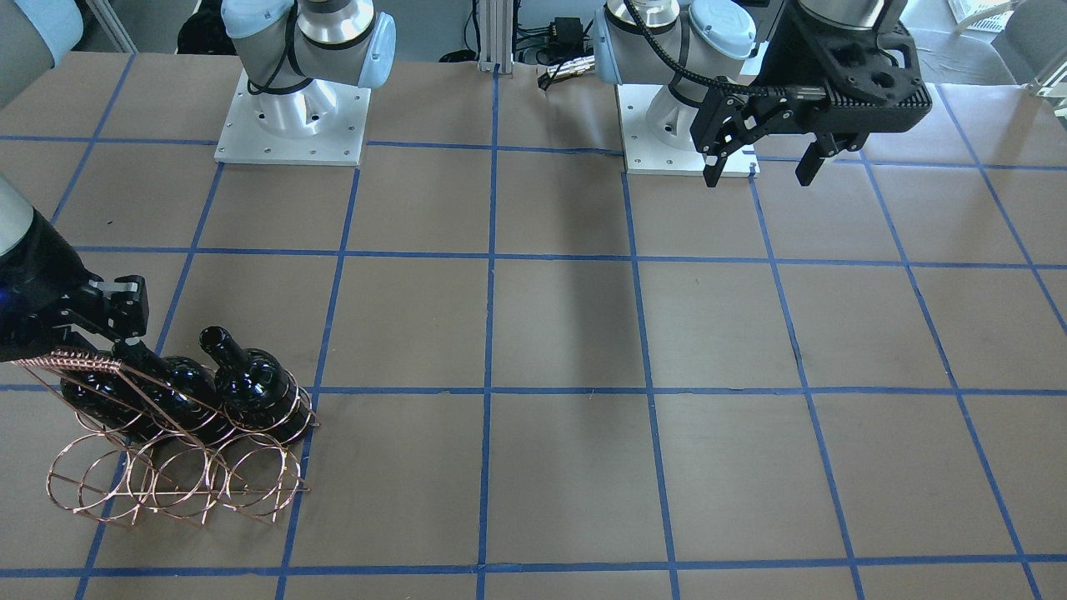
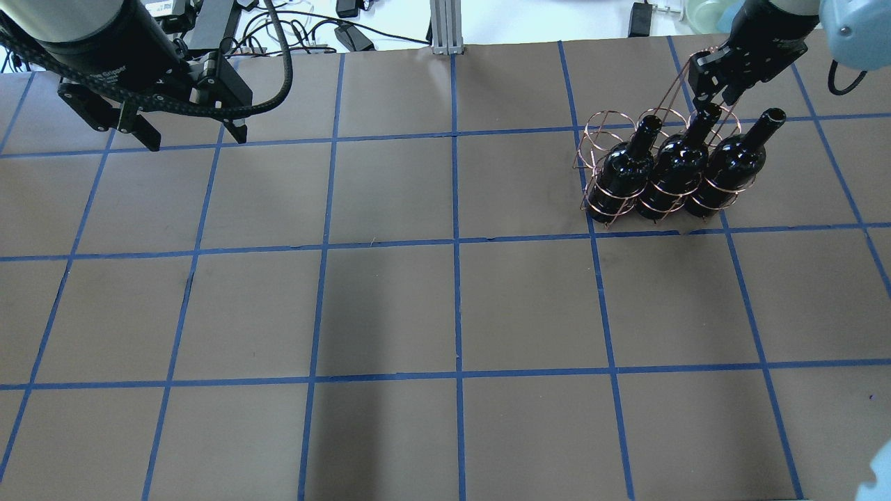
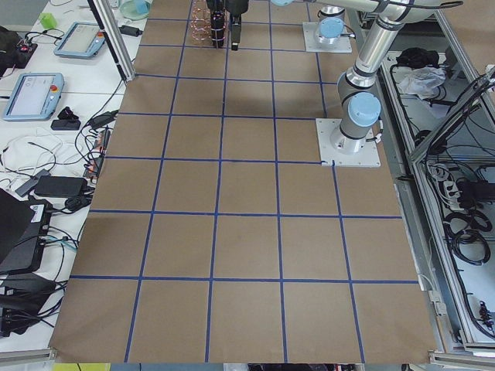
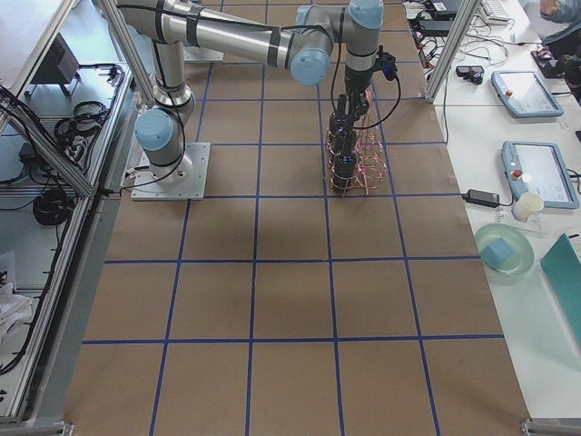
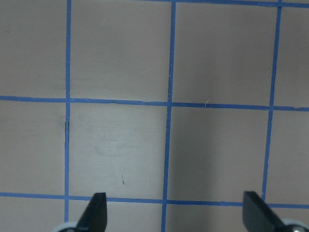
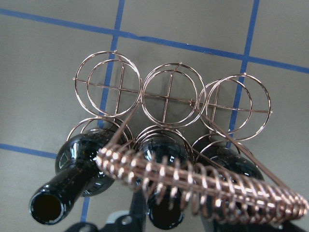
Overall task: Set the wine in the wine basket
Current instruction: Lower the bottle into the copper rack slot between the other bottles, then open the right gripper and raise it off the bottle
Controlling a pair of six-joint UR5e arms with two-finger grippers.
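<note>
The copper wire wine basket (image 2: 604,126) stands at the table's far right, also seen in the front view (image 1: 167,487). Three glossy black wine bottles stand upright in its robot-side row: one (image 2: 623,170), the middle one (image 2: 672,167) and one (image 2: 731,161). The far row of rings (image 6: 169,94) is empty. My right gripper (image 2: 710,104) reaches under the coiled handle (image 6: 203,183) and is opening at the middle bottle's neck (image 6: 164,212). My left gripper (image 2: 189,136) is open and empty, high over the far left; the left wrist view shows its fingertips (image 5: 96,210) over bare table.
The brown table surface (image 2: 452,313) is marked with blue tape lines. The two arm bases (image 1: 292,117) stand at the robot's edge. A bench with tablets and cables (image 4: 522,91) lies beyond the table's far edge.
</note>
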